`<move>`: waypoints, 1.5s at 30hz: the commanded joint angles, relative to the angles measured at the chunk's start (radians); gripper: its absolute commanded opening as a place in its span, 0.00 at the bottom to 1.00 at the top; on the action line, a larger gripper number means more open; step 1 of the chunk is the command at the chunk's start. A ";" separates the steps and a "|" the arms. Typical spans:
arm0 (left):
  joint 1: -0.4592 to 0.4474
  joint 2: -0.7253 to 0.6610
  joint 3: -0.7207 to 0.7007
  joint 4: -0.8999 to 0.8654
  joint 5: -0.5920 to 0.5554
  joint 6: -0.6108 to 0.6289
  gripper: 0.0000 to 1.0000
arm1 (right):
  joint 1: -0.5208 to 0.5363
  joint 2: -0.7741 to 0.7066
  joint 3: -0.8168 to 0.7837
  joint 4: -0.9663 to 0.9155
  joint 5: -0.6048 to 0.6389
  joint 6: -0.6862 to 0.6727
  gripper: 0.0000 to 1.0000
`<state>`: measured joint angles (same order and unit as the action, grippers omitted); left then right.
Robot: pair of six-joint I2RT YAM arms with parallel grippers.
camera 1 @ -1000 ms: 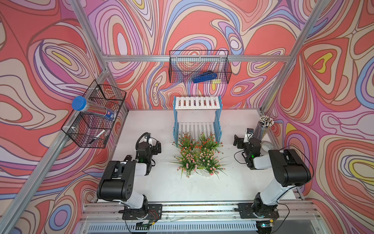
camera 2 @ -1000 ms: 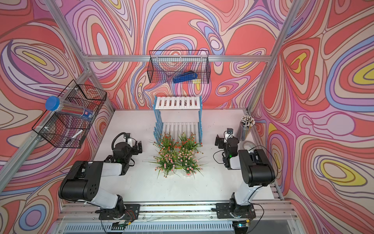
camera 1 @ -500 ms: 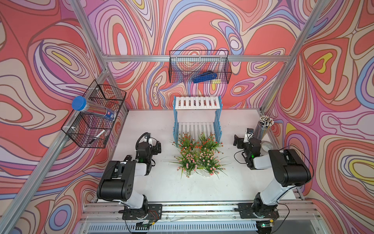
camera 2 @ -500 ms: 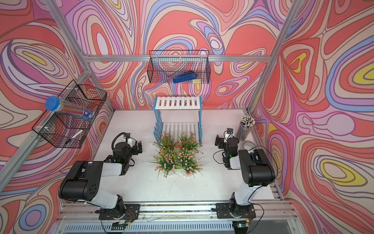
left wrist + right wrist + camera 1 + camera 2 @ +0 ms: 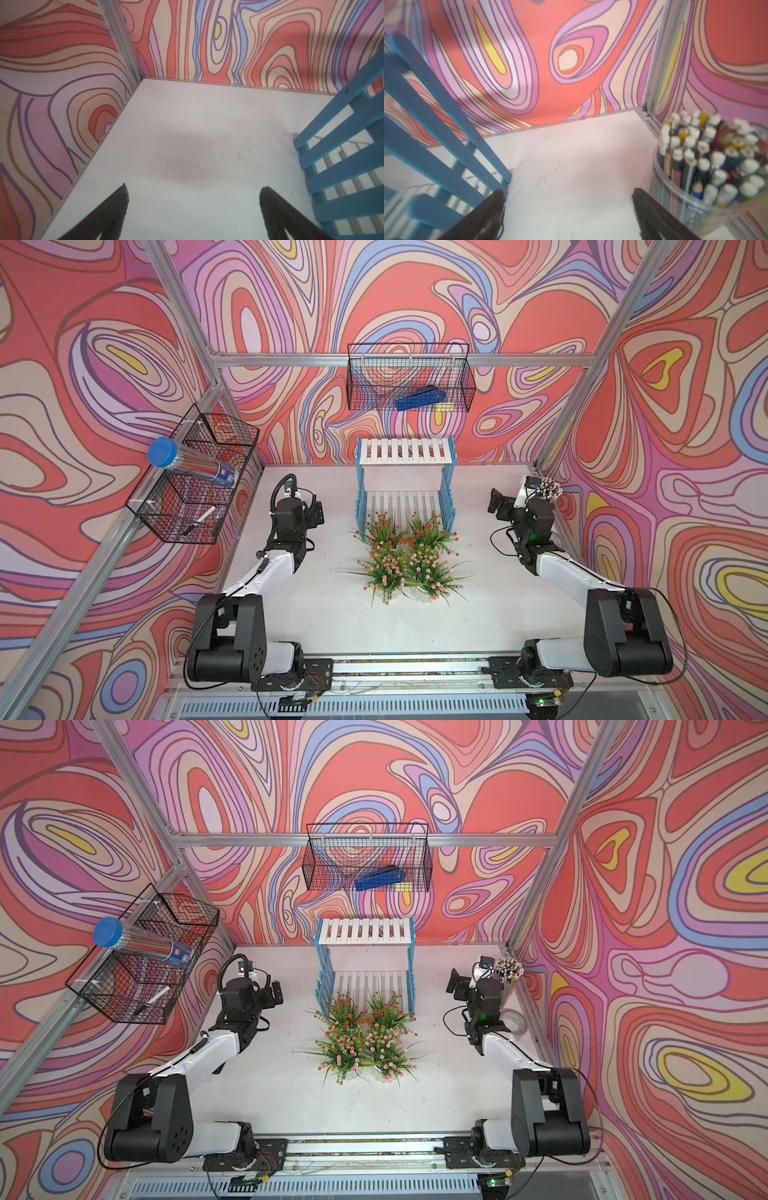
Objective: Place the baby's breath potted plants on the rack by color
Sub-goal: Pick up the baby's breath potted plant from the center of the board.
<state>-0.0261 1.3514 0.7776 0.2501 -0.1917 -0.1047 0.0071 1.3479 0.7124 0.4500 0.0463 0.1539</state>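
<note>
Four baby's breath potted plants stand bunched on the white table just in front of the rack [image 5: 405, 451] [image 5: 365, 930]. The two with red-orange blossoms [image 5: 381, 526] [image 5: 430, 531] are nearest the rack. The two with pale pink blossoms [image 5: 384, 568] [image 5: 430, 572] stand in front of them, pots mostly hidden by leaves. Both rack shelves are bare. My left gripper [image 5: 316, 512] [image 5: 193, 191] is open and empty, to the left of the rack's blue side panel [image 5: 342, 162]. My right gripper [image 5: 496, 504] [image 5: 569, 193] is open and empty, to the right of the rack [image 5: 431, 133].
A clear cup of pencils [image 5: 546, 489] [image 5: 708, 162] stands close beside the right gripper near the right wall, and a tape roll [image 5: 513, 1021] lies by it. One black wire basket [image 5: 409, 377] hangs on the back wall and another [image 5: 195, 481] on the left wall.
</note>
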 commanded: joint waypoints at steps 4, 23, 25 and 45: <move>-0.018 -0.063 0.150 -0.499 -0.012 -0.187 1.00 | 0.045 -0.188 0.013 -0.392 -0.147 0.063 0.98; -0.135 -0.177 0.319 -0.754 0.116 -0.236 1.00 | 0.845 -0.574 0.037 -0.925 0.143 0.177 0.98; -0.136 -0.196 0.312 -0.759 0.129 -0.246 1.00 | 0.899 -0.590 0.015 -0.952 0.163 0.211 0.98; -0.142 -0.278 0.341 -0.801 0.261 -0.242 1.00 | 1.381 -0.457 -0.284 -0.800 0.524 0.578 0.98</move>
<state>-0.1642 1.0904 1.0931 -0.5163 0.0265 -0.3412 1.3556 0.8597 0.4580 -0.4328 0.5095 0.6559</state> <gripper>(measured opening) 0.998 0.983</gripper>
